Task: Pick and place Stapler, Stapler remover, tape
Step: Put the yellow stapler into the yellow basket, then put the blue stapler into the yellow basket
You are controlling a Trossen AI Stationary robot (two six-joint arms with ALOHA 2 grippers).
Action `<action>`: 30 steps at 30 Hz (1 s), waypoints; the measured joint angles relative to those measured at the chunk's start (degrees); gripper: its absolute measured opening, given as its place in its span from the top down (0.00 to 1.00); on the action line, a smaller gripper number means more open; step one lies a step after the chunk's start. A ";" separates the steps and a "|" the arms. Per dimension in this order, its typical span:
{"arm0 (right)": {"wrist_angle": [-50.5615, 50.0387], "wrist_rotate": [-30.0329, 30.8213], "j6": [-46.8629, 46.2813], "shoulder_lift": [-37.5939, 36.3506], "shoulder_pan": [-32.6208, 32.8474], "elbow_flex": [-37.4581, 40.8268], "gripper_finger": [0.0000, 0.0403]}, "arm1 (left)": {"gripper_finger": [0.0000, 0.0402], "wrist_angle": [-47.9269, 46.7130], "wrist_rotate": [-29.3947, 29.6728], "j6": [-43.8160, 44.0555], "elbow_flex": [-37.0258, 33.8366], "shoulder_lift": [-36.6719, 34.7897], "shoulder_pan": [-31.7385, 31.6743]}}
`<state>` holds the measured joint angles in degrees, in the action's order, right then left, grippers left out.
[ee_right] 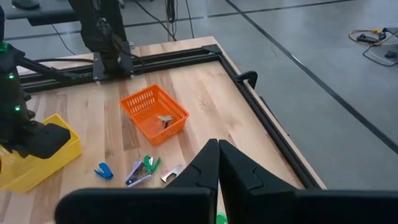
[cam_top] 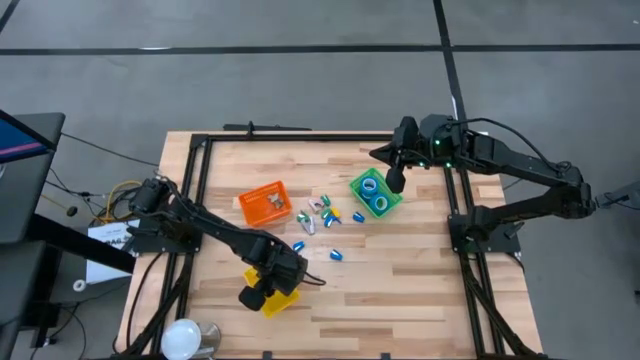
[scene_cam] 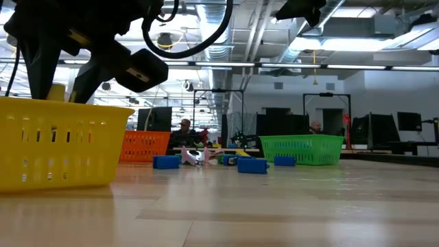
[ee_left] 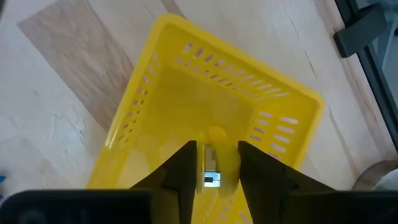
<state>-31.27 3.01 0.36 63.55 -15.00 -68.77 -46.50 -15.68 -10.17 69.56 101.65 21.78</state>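
We see the left end effector (ee_left: 213, 171) lowered into the yellow bin (cam_top: 283, 299) at the near edge of the tabletop (cam_top: 400, 280), its fingers (ee_left: 182, 174) pinching a small yellow stapler (ee_left: 216, 158). Seen from the wrist, the stapler's long axis runs along the fingers, down toward the bin floor; which end leads we cannot tell.

The right end effector (cam_top: 394, 184) hangs over the green bin (cam_top: 361, 180), where rolls of blue tape (cam_top: 372, 186) lie flat; its fingers (ee_right: 205, 165) are pressed together.

Between the green bin and the orange bin (cam_top: 262, 202), small staplers (cam_top: 336, 253) and staple removers (cam_top: 308, 222) lie scattered, pointing in various directions. The orange bin holds a small item (ee_right: 164, 118).
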 joint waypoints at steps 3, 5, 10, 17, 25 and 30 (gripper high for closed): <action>-0.02 0.00 0.00 0.00 0.00 0.00 1.00 | 0.69 0.13 0.00 0.04 0.00 -0.42 0.02; -0.03 0.00 0.00 0.00 0.00 0.00 1.00 | 0.66 -0.09 0.53 0.10 -0.01 -1.11 0.02; -0.26 0.00 0.02 0.00 0.00 0.00 1.00 | 0.57 0.09 2.33 0.13 0.09 -4.22 0.00; -1.65 0.00 0.02 0.00 0.00 0.00 1.00 | 0.50 0.09 4.52 0.13 0.07 -12.22 -0.72; -1.87 -0.20 0.02 0.00 0.02 0.00 1.00 | 0.51 1.34 13.80 3.88 0.07 -24.63 -3.89; -1.82 -0.20 0.04 0.57 1.14 -0.04 1.00 | 0.51 3.61 19.59 8.46 0.07 -31.78 -7.49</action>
<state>-33.09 2.81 0.40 64.12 -13.87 -68.82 -42.90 3.91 -1.72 69.63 69.87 14.29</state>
